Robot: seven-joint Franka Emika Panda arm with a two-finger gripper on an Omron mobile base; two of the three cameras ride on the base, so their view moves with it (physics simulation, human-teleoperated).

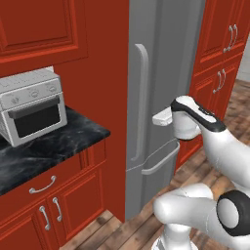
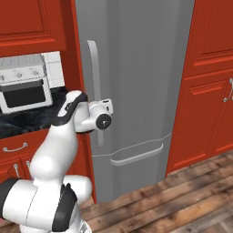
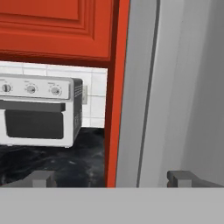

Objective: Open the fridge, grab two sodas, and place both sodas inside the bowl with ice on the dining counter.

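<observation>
The gripper (image 3: 111, 178), jaws wide apart and empty, sits at the frame's bottom edge facing the fridge's (image 3: 175, 96) left edge. The fridge door is closed, its handle (image 1: 141, 102) mid-frame; a toaster oven (image 3: 39, 111) stands at left.

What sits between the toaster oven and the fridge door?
In the hand view, the red cabinet side panel stands between the toaster oven and the closed fridge; black counter runs up to it.
</observation>
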